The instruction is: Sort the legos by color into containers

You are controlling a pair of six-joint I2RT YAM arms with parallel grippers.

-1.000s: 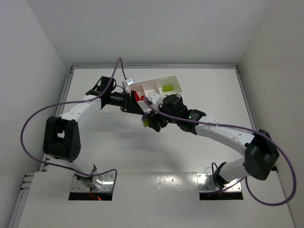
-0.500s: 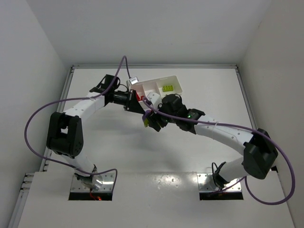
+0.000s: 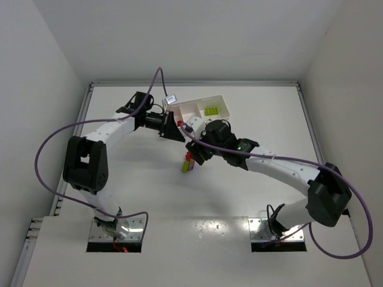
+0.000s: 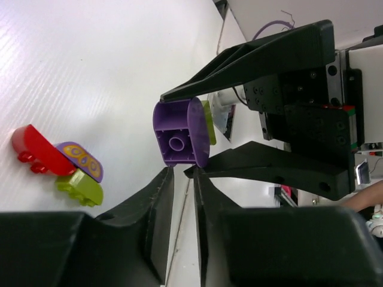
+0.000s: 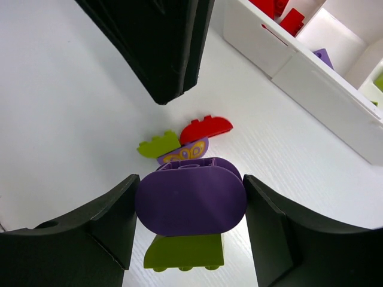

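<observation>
Right claw (image 5: 190,206) grips the rounded purple plastic brick (image 4: 179,133) near the white divided plastic tray (image 5: 311,78), a lime plastic brick (image 5: 184,251) possibly stuck beneath. Left claw (image 4: 182,221) almost closed, empty. Clear the tray wall, release over its middle compartment (image 5: 335,45).

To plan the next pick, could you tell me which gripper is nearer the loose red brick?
Right. The right gripper, clamping a purple brick, hangs close to the red brick; the left gripper sits farther off, beside the tray.
</observation>
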